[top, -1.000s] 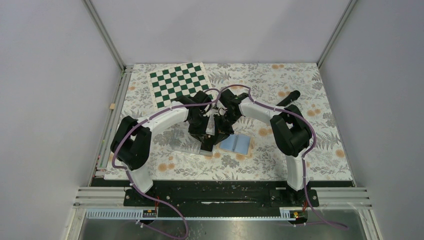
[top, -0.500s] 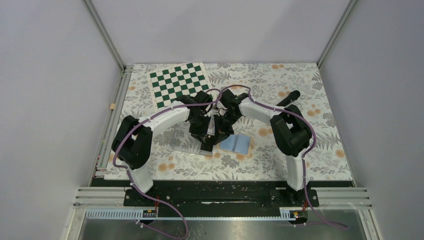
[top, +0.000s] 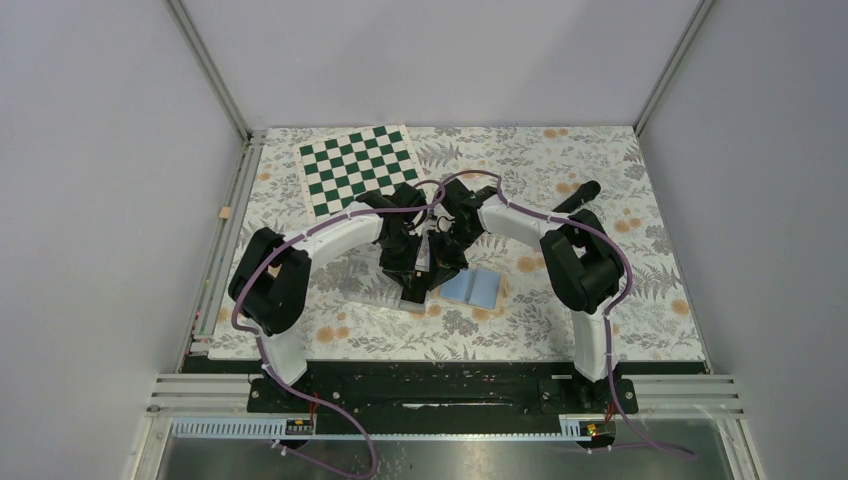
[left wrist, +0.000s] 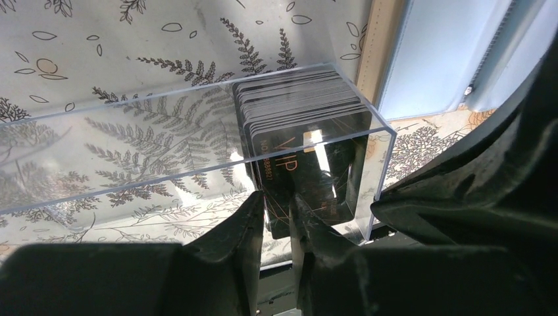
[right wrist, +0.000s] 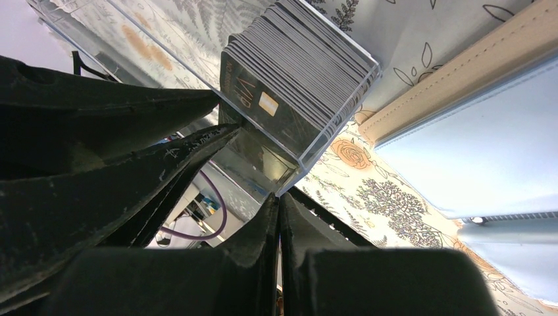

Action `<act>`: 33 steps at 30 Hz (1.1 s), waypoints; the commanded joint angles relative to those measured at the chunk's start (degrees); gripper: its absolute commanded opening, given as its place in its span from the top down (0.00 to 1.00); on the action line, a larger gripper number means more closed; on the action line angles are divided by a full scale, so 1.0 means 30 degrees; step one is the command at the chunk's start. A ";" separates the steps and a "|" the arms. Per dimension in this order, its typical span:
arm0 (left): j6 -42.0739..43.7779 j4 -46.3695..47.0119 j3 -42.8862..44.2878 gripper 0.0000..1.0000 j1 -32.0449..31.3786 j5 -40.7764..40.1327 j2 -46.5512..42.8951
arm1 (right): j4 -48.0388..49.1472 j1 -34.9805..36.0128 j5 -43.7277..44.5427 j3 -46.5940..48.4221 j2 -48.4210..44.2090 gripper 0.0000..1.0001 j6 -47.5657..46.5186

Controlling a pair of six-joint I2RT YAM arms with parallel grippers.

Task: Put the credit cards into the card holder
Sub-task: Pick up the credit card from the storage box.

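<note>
A stack of black credit cards point(left wrist: 299, 99) stands in a clear tray point(left wrist: 131, 138); the front card point(left wrist: 309, 168) reads VIP. My left gripper point(left wrist: 278, 197) has a narrow gap between its jaws, tips at that card's lower left corner; contact is unclear. My right gripper point(right wrist: 279, 197) is shut on the tray's corner edge point(right wrist: 293, 174), just below the stack point(right wrist: 296, 66). The card holder point(top: 473, 288) lies open, blue lining up, right of the tray; it also shows in the left wrist view point(left wrist: 441, 52) and the right wrist view point(right wrist: 474, 151). From above, both grippers point(top: 413, 288) point(top: 442, 268) meet over the tray.
A green and white checkerboard point(top: 360, 165) lies at the back left. A black microphone point(top: 577, 194) lies at the back right. The floral mat point(top: 620, 300) covers the table, with metal rails along its left and near edges.
The left arm's elbow has shifted slightly to the right. Both grippers stay at the tray and the card holder has not moved.
</note>
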 commanded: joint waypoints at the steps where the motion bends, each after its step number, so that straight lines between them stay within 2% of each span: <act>1: -0.0050 0.0637 0.0738 0.79 -0.0419 0.0878 -0.0023 | -0.0163 0.0111 -0.0306 -0.0134 0.0028 0.95 -0.0162; 4: -0.0074 0.0637 0.0752 0.80 -0.0429 0.0819 -0.0116 | -0.0160 0.0103 -0.0338 -0.0156 0.0027 0.95 -0.0178; 8: -0.0116 0.0625 0.0751 0.90 -0.0438 0.0848 -0.0271 | -0.0187 0.0117 -0.0336 -0.0142 0.0053 0.95 -0.0188; 14: -0.0197 0.0620 0.0742 1.00 -0.0442 0.0826 -0.0598 | -0.0183 0.0095 -0.0366 -0.0112 0.0121 0.95 -0.0188; 27: -0.0645 0.0349 0.1036 1.00 -0.0420 0.0628 -0.1236 | -0.0173 0.0113 -0.0355 -0.0120 0.0103 0.96 -0.0166; 33: -0.0968 0.0439 0.1040 1.00 -0.0398 0.0631 -0.1515 | -0.0149 0.0118 -0.0395 -0.0114 0.0140 1.00 -0.0188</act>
